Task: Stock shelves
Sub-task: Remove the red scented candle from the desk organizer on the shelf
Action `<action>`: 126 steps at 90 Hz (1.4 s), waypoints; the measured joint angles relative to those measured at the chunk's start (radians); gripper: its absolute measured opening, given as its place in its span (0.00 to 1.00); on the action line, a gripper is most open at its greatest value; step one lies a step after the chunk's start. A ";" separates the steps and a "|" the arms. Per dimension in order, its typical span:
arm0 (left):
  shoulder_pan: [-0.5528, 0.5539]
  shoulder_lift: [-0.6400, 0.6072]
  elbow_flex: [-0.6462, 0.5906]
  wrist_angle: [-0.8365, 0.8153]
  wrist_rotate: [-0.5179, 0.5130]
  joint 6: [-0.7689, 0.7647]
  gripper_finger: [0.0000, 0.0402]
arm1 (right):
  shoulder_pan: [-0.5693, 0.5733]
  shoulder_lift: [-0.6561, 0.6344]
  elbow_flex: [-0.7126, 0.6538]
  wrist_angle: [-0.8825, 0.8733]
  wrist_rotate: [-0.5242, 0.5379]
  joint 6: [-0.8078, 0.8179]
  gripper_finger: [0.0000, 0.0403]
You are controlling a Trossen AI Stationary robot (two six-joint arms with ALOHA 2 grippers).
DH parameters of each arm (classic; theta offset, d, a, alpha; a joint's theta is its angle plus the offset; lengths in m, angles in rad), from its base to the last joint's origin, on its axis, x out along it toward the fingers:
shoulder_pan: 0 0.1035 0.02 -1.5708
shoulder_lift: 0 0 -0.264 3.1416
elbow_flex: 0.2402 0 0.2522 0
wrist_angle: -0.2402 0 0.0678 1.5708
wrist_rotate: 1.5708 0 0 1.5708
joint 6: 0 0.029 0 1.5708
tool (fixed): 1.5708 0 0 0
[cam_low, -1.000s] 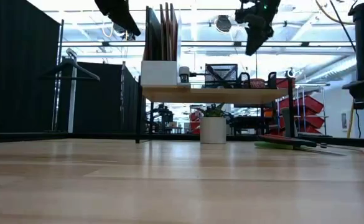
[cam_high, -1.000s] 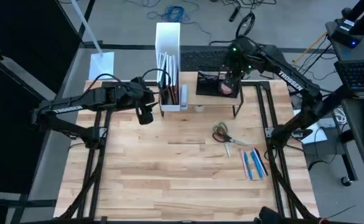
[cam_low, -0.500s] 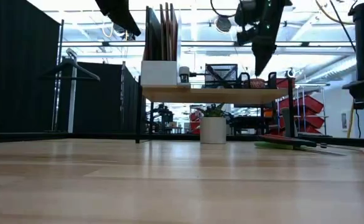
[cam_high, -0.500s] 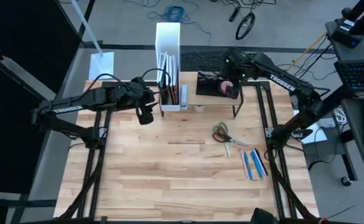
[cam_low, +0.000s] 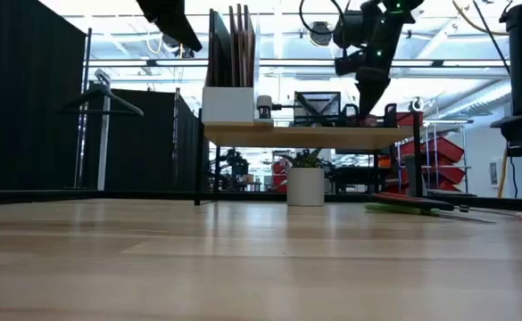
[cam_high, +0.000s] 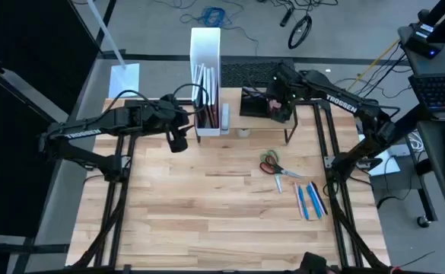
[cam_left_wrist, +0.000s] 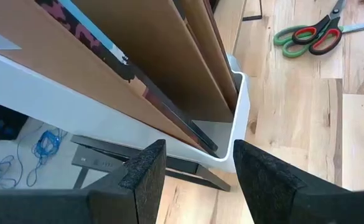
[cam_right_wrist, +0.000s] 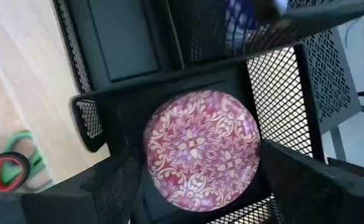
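- My right jaws (cam_high: 281, 103) hang over the black mesh organizer tray (cam_right_wrist: 281, 99) on the shelves (cam_low: 310, 134). They stand wide and hold nothing; a round red patterned disc (cam_right_wrist: 200, 149) lies in a compartment between them.
- My left jaws (cam_left_wrist: 194, 174) stand wide and empty, just beside the white file box (cam_high: 205, 53) at the shelves' left end.
- The shelves stand at the far edge of the worktop (cam_high: 207, 205), their long axis running across it from left to right, the flat top level on thin black legs.
- Risk, as I judge it: the right jaws sit close to the mesh walls, so a careless lift could catch the tray and drag it along the shelf top.
- The scissors (cam_high: 271, 163) and pens (cam_high: 310, 199) lie on the worktop unstocked; reaching under the low top could knock a leg.
- The left jaws could nudge the tall file box and tip it.
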 joint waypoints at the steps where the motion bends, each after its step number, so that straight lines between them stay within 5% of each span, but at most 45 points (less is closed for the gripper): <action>1: 0.000 0.000 0.000 0.000 0.000 0.000 0.44 | 0.000 0.000 -0.002 0.001 0.000 0.000 0.75; 25: 0.000 0.000 0.000 0.000 0.000 0.000 0.44 | 0.000 -0.003 -0.025 0.024 0.000 0.033 0.72; 65: 0.000 0.000 0.000 0.000 -0.005 0.000 0.44 | 0.002 -0.005 -0.024 0.035 -0.008 0.043 0.31; 80: 0.000 0.000 0.000 0.000 -0.005 -0.001 0.44 | 0.001 -0.004 -0.024 0.040 -0.007 0.057 0.24; 92: 0.000 0.000 0.000 0.000 -0.005 -0.002 0.44 | 0.010 -0.002 -0.025 0.043 0.002 0.058 0.31; 109: 0.000 0.000 0.000 0.000 -0.005 -0.002 0.44 | 0.042 -0.002 -0.026 0.042 0.032 0.079 0.54; 126: 0.000 0.000 0.000 -0.001 -0.003 -0.001 0.44 | 0.117 0.008 -0.034 0.027 0.330 0.083 0.77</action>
